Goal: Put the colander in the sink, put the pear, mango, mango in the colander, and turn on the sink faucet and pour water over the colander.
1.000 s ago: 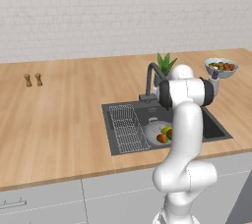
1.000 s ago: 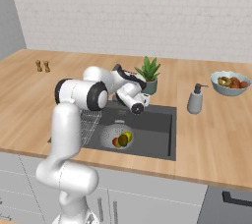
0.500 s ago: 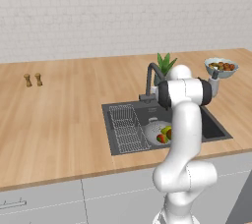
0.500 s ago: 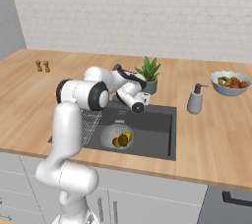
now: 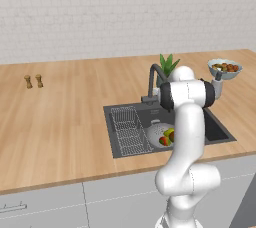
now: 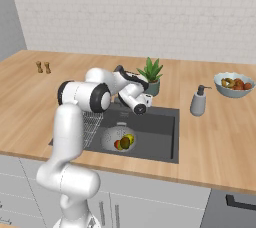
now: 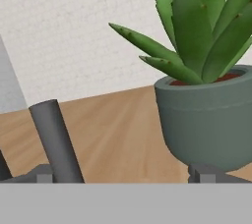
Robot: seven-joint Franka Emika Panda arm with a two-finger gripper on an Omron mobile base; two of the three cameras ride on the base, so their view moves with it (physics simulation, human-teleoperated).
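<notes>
Over the last second almost nothing is altered: the arm is seen in the same pose in both base views, and the gripper (image 6: 148, 100) is still held at the back edge of the sink (image 6: 160, 142), just beside the sink faucet (image 5: 151, 79). The jaws are kept spread wide, with nothing between them. In the hand view a dark slanted bar, judged to be part of the faucet, is seen close in front, with a potted plant (image 7: 209, 95) beside it.

The colander (image 6: 111, 139) is found already in the basin, with yellow, green and red fruit lying in it. No water stream is visible. The loading steps are therefore judged done; only the tap remains. The pause is read as alignment before the handle is pushed.
</notes>
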